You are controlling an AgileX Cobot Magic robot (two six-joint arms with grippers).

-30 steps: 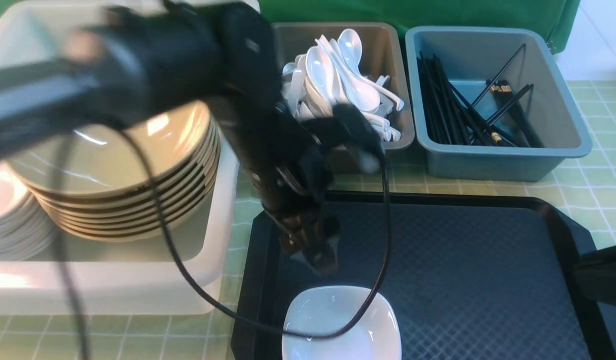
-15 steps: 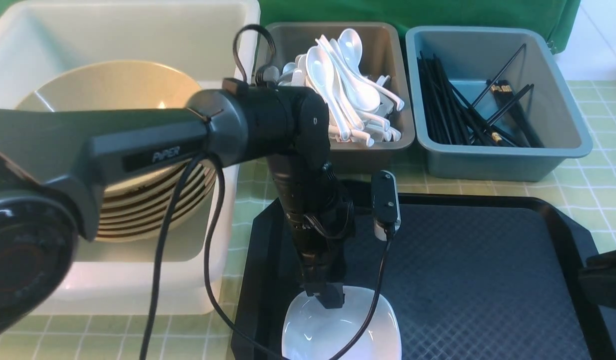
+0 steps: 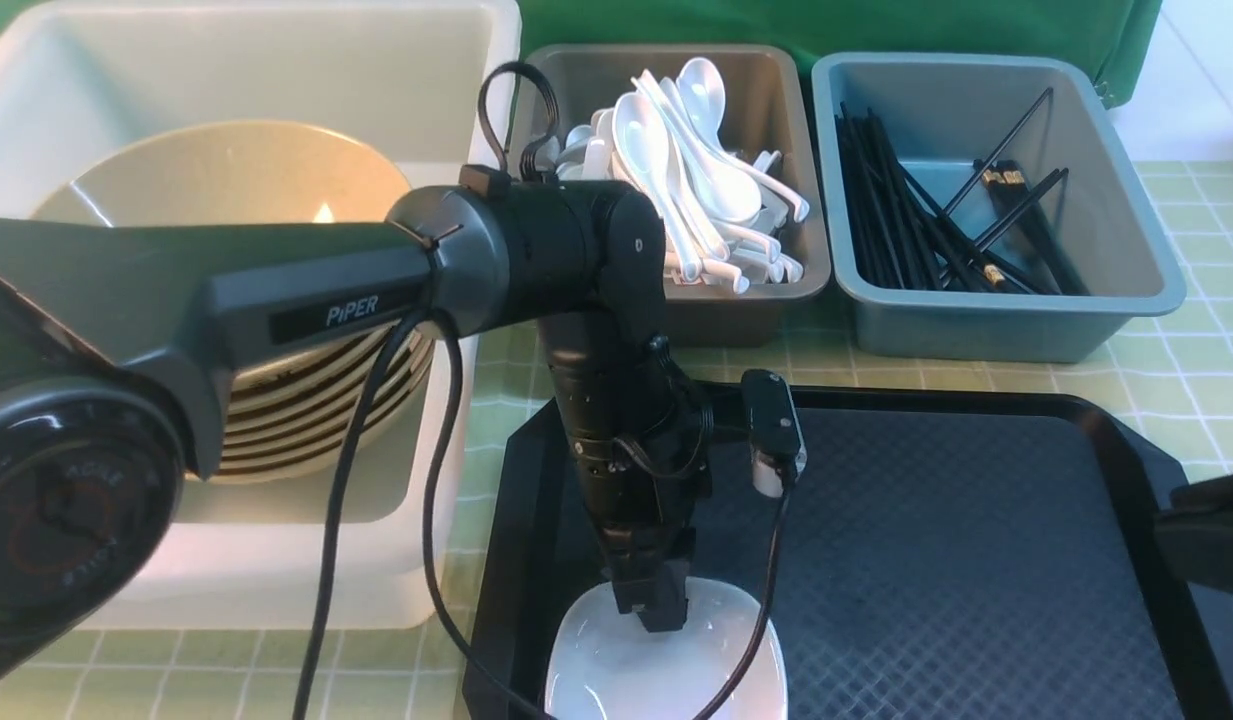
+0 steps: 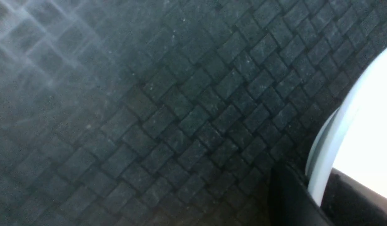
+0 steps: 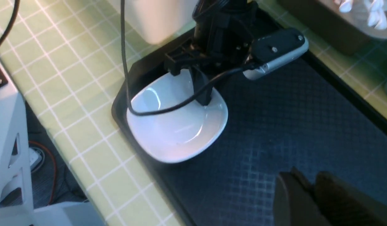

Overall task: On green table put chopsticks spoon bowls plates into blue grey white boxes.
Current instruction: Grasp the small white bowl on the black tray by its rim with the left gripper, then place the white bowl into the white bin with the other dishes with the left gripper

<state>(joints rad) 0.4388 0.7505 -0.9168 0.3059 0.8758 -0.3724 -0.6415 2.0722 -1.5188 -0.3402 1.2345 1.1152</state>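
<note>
One small glossy white square plate sits on the black textured plastic tray, at the tray's near left corner. The left gripper reaches down onto the plate's far rim and is clamped shut on it, with one finger inside the dip. The left wrist view shows the white rim pinched against a dark finger. The tray lies along the near edge of the pale green gridded table and carries nothing but this plate.

Three plastic boxes line the table's far edge. The large white box is at the far left corner and holds one stack of wide tan bowls with dark rims. The left arm crosses in front of the stack, so the bowls cannot be counted. Beside it the small dark grey box holds a heap of glossy white soup spoons, too many and too overlapped to count. The blue-grey box is nearest the far right corner and holds a tangle of thin black chopsticks, some with gold bands, again too many to count.

A black cable hangs from the left arm and loops across the plate. The right gripper hangs over the tray's right side, well apart from the plate, its fingers close together and holding nothing.
</note>
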